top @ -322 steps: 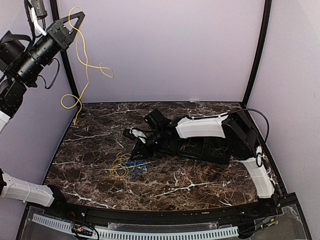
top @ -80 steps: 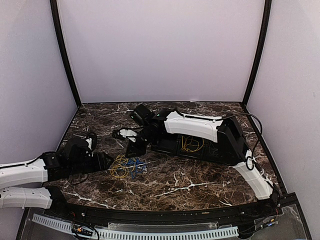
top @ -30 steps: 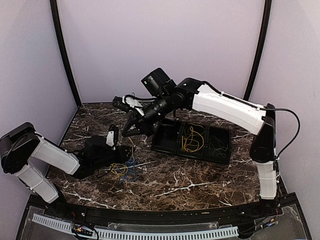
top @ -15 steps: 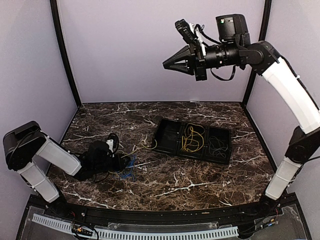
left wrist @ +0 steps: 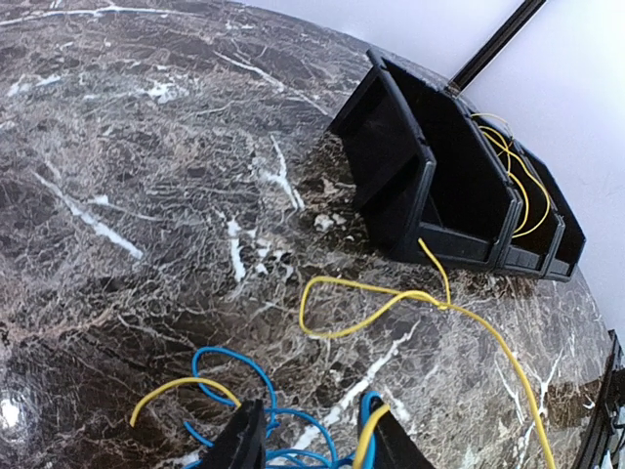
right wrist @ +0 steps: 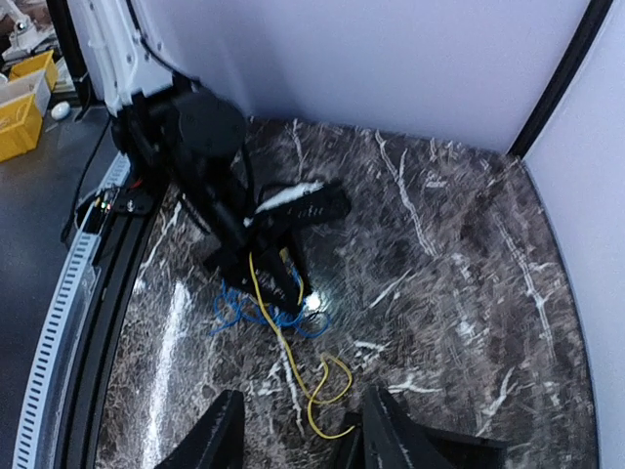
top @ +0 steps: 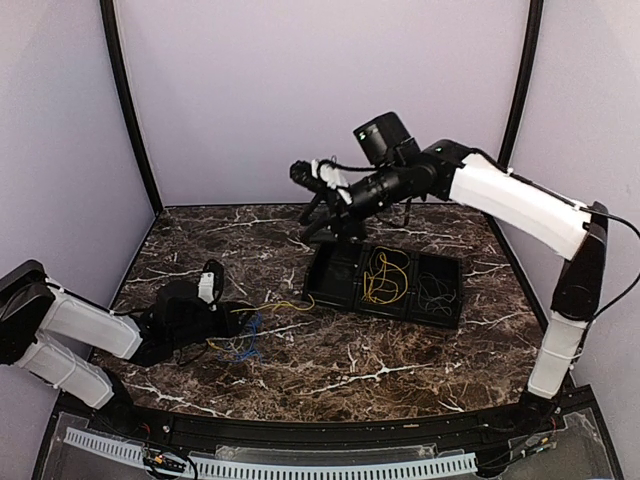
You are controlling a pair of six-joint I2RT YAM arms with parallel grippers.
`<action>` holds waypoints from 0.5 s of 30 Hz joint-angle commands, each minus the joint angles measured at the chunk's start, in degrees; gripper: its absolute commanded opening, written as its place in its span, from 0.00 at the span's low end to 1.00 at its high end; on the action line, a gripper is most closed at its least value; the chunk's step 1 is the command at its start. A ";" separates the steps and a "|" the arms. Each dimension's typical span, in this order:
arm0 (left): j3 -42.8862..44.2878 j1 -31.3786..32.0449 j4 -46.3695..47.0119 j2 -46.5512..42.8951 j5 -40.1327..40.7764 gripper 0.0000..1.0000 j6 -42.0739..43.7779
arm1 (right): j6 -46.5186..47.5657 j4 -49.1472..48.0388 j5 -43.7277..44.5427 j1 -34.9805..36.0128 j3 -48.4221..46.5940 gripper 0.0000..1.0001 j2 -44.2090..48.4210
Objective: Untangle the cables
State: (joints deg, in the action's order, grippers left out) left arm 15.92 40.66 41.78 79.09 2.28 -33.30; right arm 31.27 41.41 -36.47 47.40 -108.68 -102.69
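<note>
We risk tightening the tangle if our left pincer [left wrist: 312, 442], half-spread astride blue cable [left wrist: 234, 352] and yellow cable [left wrist: 439, 303], pinches both; right pincer [right wrist: 298, 435] gapes empty.

**Your two arms: white shells over black joints**

Both of your arms wear the same livery. On the left arm [top: 85, 325] you see glossy white link covers between rounded black joint housings, with a small white block [top: 207, 286] on the black wrist. The right arm [top: 510, 200] has longer white shells, a boxy black camera module [top: 382, 135] on top of its wrist, and a thin black cable [top: 620, 222] beside its rear link. Your left pincer [left wrist: 317, 445] and right pincer [right wrist: 298, 440] both end in matte black, tapered fingers.
</note>
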 commanded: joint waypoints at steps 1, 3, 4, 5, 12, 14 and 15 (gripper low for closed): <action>-0.45 -0.15 -2.38 -3.79 -1.98 0.34 3.26 | 4.75 -4.24 6.40 4.21 6.63 0.47 -5.76; -0.66 -0.16 -2.93 -4.67 -3.05 0.34 3.62 | 4.81 -5.25 6.93 5.85 7.12 0.49 -8.66; -0.73 -0.15 -3.13 -4.97 -4.04 0.34 3.65 | 4.48 -5.65 7.00 6.47 6.78 0.50 -10.18; -0.96 -0.17 -3.12 -5.63 -4.30 0.34 3.61 | 3.93 -5.86 7.27 7.08 5.90 0.51 -11.93; -1.61 -0.18 -3.74 -9.57 -6.07 0.34 3.24 | 2.01 -6.72 9.93 10.27 -0.43 0.56 -21.60; -1.60 -0.15 -4.23 -10.43 -6.49 0.34 3.33 | 1.01 -7.82 10.94 10.55 -1.76 0.56 -23.23; -1.60 -0.15 -4.46 -10.70 -6.50 0.34 3.33 | 0.65 -8.14 11.34 10.56 -2.47 0.56 -23.95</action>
State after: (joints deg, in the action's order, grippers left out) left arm 15.07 40.66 38.74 70.70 -2.63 -30.79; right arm 33.69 37.26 -27.40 57.25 -107.11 -124.75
